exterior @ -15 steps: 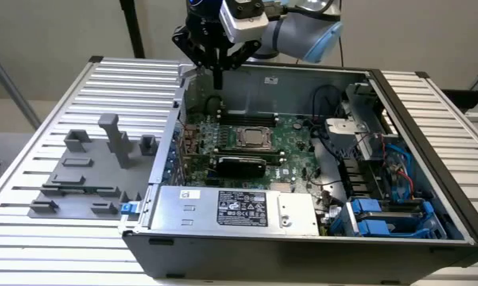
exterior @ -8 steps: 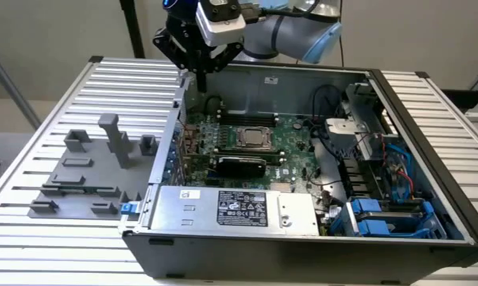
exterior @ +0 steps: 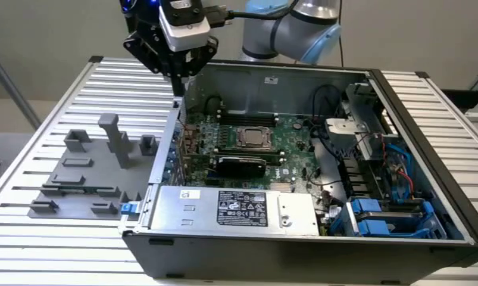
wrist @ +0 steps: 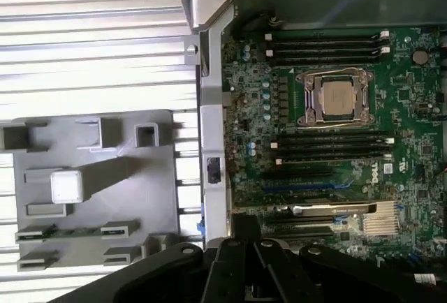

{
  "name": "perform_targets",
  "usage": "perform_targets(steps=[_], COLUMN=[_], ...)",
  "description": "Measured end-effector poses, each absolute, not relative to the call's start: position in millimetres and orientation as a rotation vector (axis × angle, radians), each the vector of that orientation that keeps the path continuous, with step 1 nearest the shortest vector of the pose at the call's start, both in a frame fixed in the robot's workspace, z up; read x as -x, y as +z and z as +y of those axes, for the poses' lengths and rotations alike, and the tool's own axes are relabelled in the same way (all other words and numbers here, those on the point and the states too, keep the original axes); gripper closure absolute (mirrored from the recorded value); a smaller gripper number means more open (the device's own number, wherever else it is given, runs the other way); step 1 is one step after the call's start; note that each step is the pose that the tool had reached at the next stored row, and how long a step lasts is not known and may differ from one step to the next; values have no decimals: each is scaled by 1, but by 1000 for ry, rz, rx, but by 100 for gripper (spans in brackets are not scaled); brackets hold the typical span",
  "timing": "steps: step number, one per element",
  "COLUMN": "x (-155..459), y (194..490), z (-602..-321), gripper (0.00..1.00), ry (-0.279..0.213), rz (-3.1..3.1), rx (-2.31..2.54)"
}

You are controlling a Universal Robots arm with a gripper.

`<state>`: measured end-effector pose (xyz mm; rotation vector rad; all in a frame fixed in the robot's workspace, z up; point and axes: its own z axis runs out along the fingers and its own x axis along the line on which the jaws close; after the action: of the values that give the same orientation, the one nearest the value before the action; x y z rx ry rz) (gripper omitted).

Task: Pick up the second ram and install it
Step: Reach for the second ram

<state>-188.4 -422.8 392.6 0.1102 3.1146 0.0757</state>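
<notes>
The second ram [wrist: 73, 232] is a thin dark-green stick lying in a slot of the grey holder plate [wrist: 126, 177]; in the exterior view the ram [exterior: 78, 190] rests near the plate's front edge. My gripper [exterior: 177, 83] hangs high over the open computer case's back corner on the exterior view's left, well away from the stick. Its black fingers [wrist: 237, 275] come together to a point with nothing between them. The motherboard's long black memory slots [wrist: 325, 43] lie beside the processor socket [wrist: 335, 99].
A tall grey post [exterior: 115, 140] and several small brackets rise from the holder plate. The case wall [exterior: 169, 143] stands between plate and motherboard [exterior: 290, 152]. The power supply [exterior: 234, 205], a black card [exterior: 239, 162] and cables with blue drive bays [exterior: 381, 214] crowd the case.
</notes>
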Motion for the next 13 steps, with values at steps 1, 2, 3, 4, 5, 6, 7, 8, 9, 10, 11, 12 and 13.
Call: perform_targets(steps=[1, 2, 3, 4, 5, 6, 7, 8, 9, 10, 11, 12, 13], x=[193, 197, 202, 207, 211, 216, 220, 225, 229, 234, 238, 243, 247], y=[393, 393, 393, 393, 393, 393, 393, 393, 393, 392, 392, 392, 392], z=[-424, -426, -427, -428, -429, -430, -431, -432, -433, -434, -434, -435, -435], gripper=[100, 100, 100, 100, 100, 100, 100, 100, 100, 100, 100, 100, 100], ry=[76, 76, 76, 76, 76, 76, 76, 76, 75, 75, 75, 74, 74], rz=[3114, 3114, 3113, 3112, 3112, 3111, 3111, 3111, 3111, 3111, 3111, 3111, 3111], rx=[-110, -110, -110, -110, -110, -110, -110, -110, -110, -110, -110, -110, -110])
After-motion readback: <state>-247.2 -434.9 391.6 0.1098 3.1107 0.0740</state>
